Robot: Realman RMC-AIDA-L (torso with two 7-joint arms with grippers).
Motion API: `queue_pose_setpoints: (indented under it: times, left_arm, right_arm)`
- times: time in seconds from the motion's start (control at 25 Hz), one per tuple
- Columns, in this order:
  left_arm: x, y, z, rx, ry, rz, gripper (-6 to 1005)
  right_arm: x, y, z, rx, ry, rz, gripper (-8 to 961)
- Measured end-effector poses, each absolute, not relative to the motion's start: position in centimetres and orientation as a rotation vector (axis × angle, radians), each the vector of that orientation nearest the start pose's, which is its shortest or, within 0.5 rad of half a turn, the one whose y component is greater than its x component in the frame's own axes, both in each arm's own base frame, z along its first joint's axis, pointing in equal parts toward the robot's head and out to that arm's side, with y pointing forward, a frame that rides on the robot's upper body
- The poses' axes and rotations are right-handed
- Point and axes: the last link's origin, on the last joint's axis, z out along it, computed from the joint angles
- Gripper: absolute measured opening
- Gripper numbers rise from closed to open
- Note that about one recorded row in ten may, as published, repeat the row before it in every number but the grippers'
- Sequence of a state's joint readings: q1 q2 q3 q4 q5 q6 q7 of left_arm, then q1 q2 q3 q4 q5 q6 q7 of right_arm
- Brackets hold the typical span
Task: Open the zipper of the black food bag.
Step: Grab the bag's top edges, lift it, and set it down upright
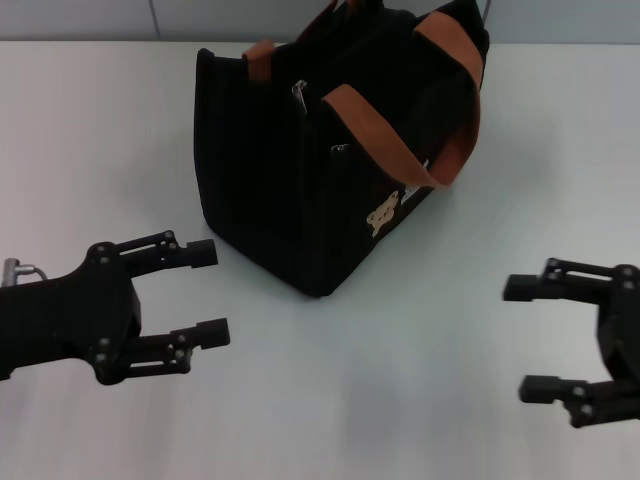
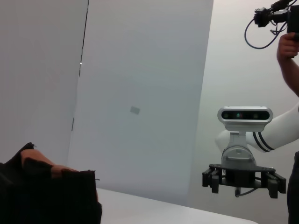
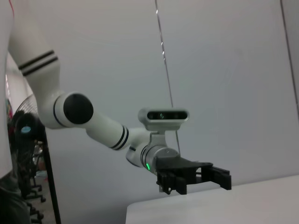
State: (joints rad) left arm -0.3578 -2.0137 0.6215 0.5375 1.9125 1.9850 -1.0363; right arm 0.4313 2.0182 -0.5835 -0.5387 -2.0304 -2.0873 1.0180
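Note:
The black food bag (image 1: 300, 190) stands upright at the far middle of the white table, one corner turned toward me. Its orange-brown straps (image 1: 455, 90) droop over the top and right side. A small silver pull tab (image 1: 298, 92) of the zipper shows at the top's near-left end; the zip line behind it is dark and hard to read. My left gripper (image 1: 208, 292) hovers open at the near left, short of the bag. My right gripper (image 1: 523, 338) is open at the near right, well apart from it. The left wrist view catches the bag's top (image 2: 46, 196).
Bare white tabletop (image 1: 380, 400) lies between both grippers and in front of the bag. A grey wall runs behind the table. A person holding a camera (image 2: 287, 42) stands beyond the right arm. Chairs and a fan (image 3: 25, 154) sit off the table's left side.

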Motion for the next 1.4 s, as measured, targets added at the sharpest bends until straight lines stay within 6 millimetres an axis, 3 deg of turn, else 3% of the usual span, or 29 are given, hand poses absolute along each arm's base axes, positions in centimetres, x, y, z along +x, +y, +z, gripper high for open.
queue_pose_setpoints:
  times: [0.2, 0.84, 0.96, 1.16, 1.4]
  left_arm:
    - [-28.6, 24.1, 2.6, -2.766, -0.322, -1.103, 783]
    - [-28.7, 24.5, 0.8, -2.729, -0.390, -1.059, 731]
    - [-29.1, 24.9, -0.4, -2.685, -0.461, -1.027, 721]
    - [-29.1, 26.5, -3.3, -2.564, -0.601, -1.032, 705]
    - [-27.7, 28.1, -6.1, -2.534, -0.596, -1.016, 686]
  right_arm:
    - [26.5, 24.5, 1.9, -2.926, 0.192, 1.146, 831]
    - [26.9, 24.2, 1.9, -2.889, 0.229, 1.154, 830]
    - [28.1, 24.4, 2.9, -2.761, 0.298, 1.150, 830]
    - [30.9, 24.5, 5.4, -2.401, 0.426, 1.152, 830]
    - [32.0, 24.4, 5.5, -2.280, 0.504, 1.157, 830]
